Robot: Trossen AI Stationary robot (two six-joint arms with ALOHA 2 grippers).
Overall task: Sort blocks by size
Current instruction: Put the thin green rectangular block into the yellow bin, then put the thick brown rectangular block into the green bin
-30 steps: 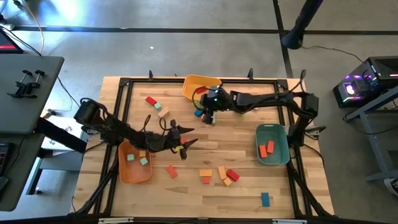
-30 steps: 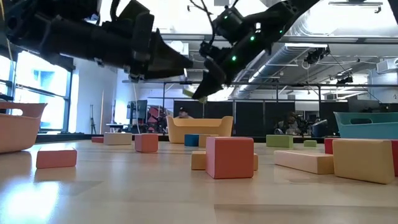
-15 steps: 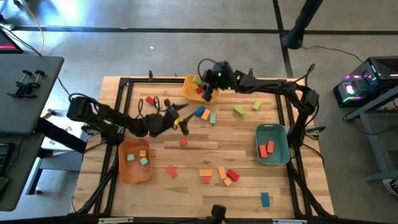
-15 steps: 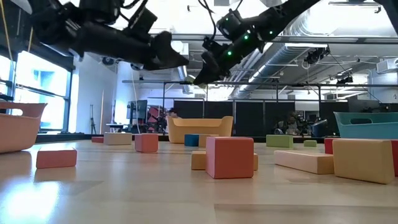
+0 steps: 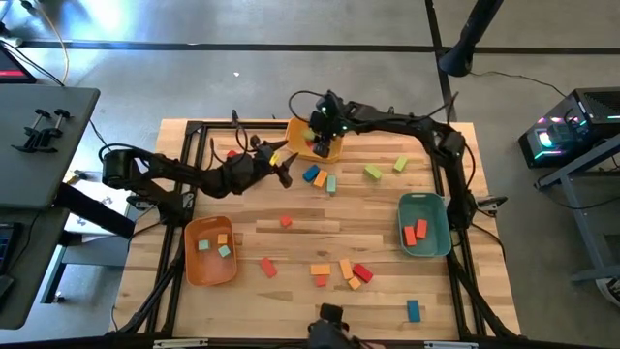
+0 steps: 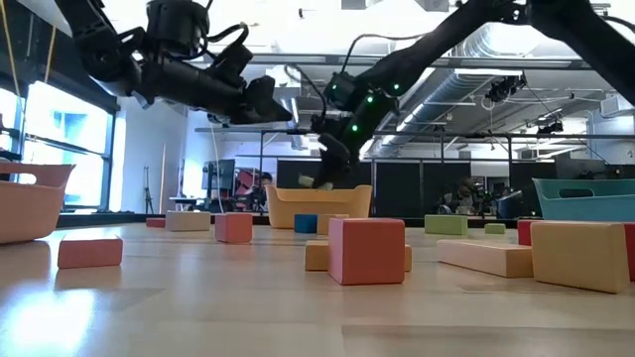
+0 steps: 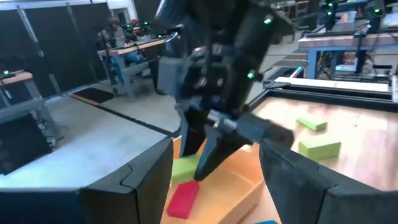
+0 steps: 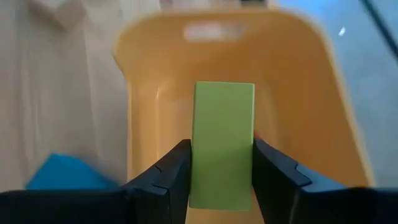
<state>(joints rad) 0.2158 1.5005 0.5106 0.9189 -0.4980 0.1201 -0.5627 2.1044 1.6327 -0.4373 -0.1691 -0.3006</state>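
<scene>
Green block (image 8: 223, 144) clenched in right end effector (image 5: 320, 136), over yellow bin (image 5: 332, 127) at tabletop far edge | left end effector (image 5: 281, 162) beside bin, fingers spread, holding nothing | red block (image 7: 182, 198) in bin

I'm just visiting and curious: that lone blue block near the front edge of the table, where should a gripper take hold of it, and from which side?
Probably from straight above, with the fingers closing across the blue block's two long sides. It lies flat as a short rectangle, long axis running front to back, so its narrow width looks easiest to span. Nothing lies beside it, so both long sides seem free.
</scene>
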